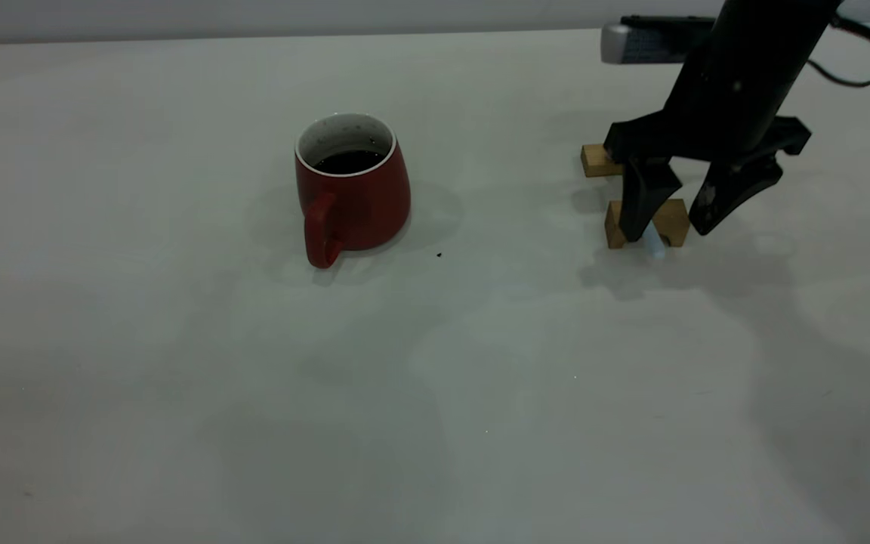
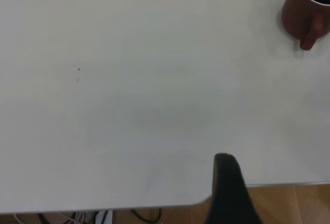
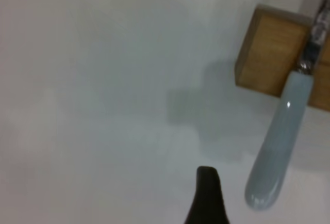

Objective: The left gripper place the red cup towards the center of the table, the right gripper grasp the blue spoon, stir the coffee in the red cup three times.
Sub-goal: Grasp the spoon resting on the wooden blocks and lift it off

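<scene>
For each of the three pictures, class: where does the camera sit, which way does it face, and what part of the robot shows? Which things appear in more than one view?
Exterior view: outside the rig, angled down across the table; shows the red cup and the open right gripper over the wooden blocks.
Left wrist view: above the table's edge, looking down; one dark fingertip.
Right wrist view: close above the blue spoon; one fingertip.
Shared: cup in exterior and left wrist; spoon and block in exterior and right wrist.
</scene>
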Robot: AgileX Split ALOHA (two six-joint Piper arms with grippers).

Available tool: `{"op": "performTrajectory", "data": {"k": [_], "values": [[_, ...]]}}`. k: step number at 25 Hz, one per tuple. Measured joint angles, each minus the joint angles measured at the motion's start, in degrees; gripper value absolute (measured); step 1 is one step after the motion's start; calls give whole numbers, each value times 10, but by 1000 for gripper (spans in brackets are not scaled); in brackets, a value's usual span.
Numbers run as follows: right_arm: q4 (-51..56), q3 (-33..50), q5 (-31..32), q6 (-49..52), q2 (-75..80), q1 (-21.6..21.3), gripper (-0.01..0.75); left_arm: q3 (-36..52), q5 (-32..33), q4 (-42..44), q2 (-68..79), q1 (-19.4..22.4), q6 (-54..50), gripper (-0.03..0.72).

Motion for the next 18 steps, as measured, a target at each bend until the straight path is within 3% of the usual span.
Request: {"op": "performTrajectory", "data": {"k": [7,10,15,18], "values": [[4,0,-23,-1,34,0,657,0,0,0,0,0,0,551],[4,0,-34,-1,41,0,621,0,0,0,0,0,0,551],[4,0,-51,-1,43,0,418,0,0,0,0,0,0,551],[4,-1,-44,-1,41,0,217,0,0,0,0,0,0,551]]}}
